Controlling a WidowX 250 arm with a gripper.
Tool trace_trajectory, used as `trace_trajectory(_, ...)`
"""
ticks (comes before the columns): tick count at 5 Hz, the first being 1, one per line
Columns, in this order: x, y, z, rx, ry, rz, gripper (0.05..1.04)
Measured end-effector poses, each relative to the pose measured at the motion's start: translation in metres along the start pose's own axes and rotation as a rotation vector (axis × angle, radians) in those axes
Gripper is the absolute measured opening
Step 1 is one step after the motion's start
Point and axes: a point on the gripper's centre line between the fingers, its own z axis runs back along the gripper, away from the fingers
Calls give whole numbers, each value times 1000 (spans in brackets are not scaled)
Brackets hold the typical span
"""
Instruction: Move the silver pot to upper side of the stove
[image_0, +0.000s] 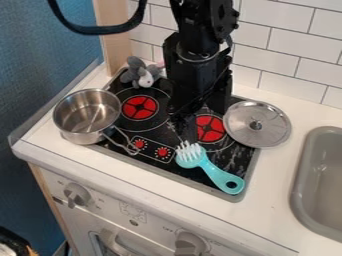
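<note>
Camera view: silver pot (87, 117) at nine o'clock from my hand (190, 111), whose opening and hold I cannot tell.

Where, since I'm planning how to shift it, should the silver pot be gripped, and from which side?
Probably the silver pot's rim on the side toward the stove, from above: it stands upright and open, so its thin wall can be straddled. The handle is a narrow loop, likely harder to hold steadily.
</note>
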Motion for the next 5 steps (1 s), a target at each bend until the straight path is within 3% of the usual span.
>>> trace_trajectory(2, 11, 8, -8, 50, -25, 31, 1001)
trace_trajectory(3, 43, 15, -6, 63, -74, 118, 1001)
trace_trajectory(4, 72, 28, 4, 35, -42, 233, 1001)
trace_trajectory(5, 114, 59, 3, 82, -103, 416, 1001)
